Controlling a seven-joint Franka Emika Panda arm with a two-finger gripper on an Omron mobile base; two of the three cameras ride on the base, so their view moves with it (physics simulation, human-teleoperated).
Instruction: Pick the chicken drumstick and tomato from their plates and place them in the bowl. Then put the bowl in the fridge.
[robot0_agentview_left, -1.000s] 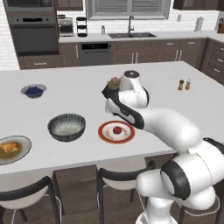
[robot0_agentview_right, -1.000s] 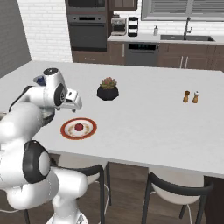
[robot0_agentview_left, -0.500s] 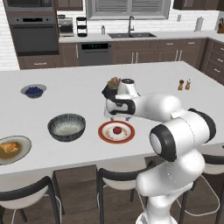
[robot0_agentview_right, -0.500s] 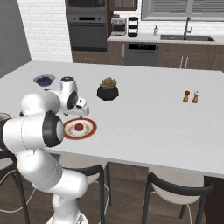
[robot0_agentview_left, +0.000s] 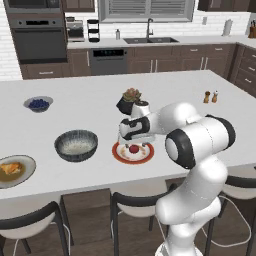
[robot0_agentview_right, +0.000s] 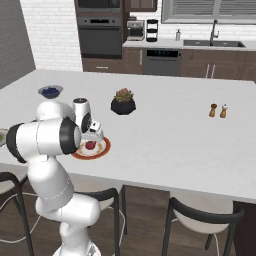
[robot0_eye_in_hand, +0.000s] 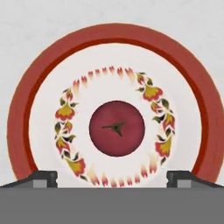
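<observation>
The tomato (robot0_eye_in_hand: 117, 128) is a dark-red ball in the middle of the white plate with the orange-red rim (robot0_eye_in_hand: 109, 35). My gripper (robot0_eye_in_hand: 112, 178) hangs open straight above it, one fingertip (robot0_eye_in_hand: 43, 178) on each side, touching nothing. From the left base view the gripper (robot0_agentview_left: 134, 141) sits just over the tomato (robot0_agentview_left: 133, 148); the right base view shows the gripper (robot0_agentview_right: 93, 138) over the tomato (robot0_agentview_right: 90, 145) too. The speckled bowl (robot0_agentview_left: 76, 145) stands left of this plate. The chicken drumstick (robot0_agentview_left: 10, 168) lies on the grey-rimmed plate (robot0_agentview_left: 24, 172) at the far left. The fridge is out of view.
A black pot with a succulent (robot0_agentview_left: 130, 101) stands just behind the red-rimmed plate. A small bowl of blue berries (robot0_agentview_left: 38, 104) is at the back left, salt and pepper shakers (robot0_agentview_left: 210, 96) at the right. Stools line the counter's near edge.
The arm has folded down and the hand has dropped to just over the tomato's plate. The gripper stays open; no object has moved.
</observation>
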